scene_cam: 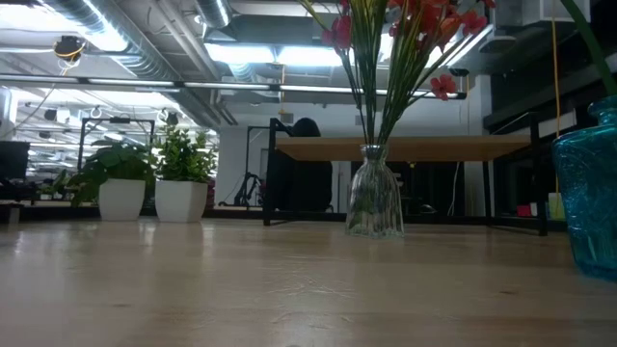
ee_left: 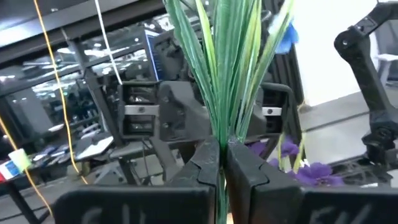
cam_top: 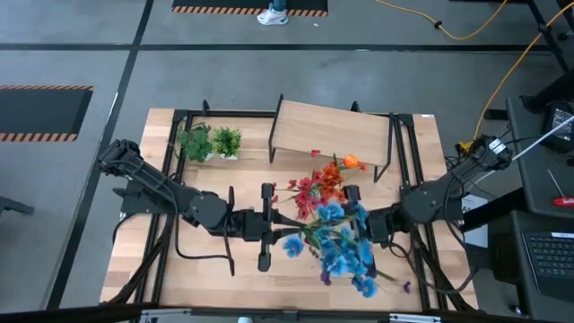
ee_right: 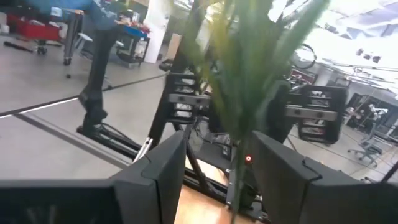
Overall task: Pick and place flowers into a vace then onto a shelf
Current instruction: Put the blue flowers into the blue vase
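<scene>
Blue flowers [cam_top: 341, 247] had green stems; the red and orange bunch [cam_top: 321, 187] stood in a clear ribbed vase [scene_cam: 374, 204]. Two white pots [scene_cam: 152, 200] held green plants.

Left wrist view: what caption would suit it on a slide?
Left gripper shut on a bunch of green flower stems, with the right arm across from it.

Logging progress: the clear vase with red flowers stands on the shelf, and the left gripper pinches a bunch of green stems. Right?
Not quite. The low view shows the clear vase with red flowers standing on the table, in front of the shelf, not on it. The left gripper does pinch green stems.
</scene>
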Controlling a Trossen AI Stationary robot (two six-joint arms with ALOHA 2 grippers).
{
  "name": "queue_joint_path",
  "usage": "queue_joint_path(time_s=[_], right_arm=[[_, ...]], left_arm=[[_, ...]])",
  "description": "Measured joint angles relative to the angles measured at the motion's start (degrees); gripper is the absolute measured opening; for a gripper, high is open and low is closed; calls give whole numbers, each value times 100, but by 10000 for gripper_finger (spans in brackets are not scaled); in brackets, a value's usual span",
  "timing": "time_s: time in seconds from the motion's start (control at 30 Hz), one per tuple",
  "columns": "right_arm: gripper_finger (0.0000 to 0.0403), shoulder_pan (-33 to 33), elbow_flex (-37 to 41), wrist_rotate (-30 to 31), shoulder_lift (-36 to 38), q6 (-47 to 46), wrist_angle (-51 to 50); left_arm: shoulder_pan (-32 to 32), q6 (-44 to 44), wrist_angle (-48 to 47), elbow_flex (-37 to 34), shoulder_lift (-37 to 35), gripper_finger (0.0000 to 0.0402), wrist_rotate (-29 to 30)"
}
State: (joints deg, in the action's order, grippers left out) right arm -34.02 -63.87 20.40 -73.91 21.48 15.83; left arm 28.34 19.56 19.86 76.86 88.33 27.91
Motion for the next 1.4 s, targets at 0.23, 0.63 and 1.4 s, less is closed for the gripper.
queue_joint_path(time_s=[0.23,0.63,1.4], right_arm=[[181,269,-274,-21,-195,1,15],[181,503,-468,-396,-279,-32,48],[120,499,-466,-449,-291,-16,117]], left_arm=[[-88,274,262,2,-2,6,-111],[-411,224,269,2,-9,6,-431],[-455,112,-61,0,0,6,-542]])
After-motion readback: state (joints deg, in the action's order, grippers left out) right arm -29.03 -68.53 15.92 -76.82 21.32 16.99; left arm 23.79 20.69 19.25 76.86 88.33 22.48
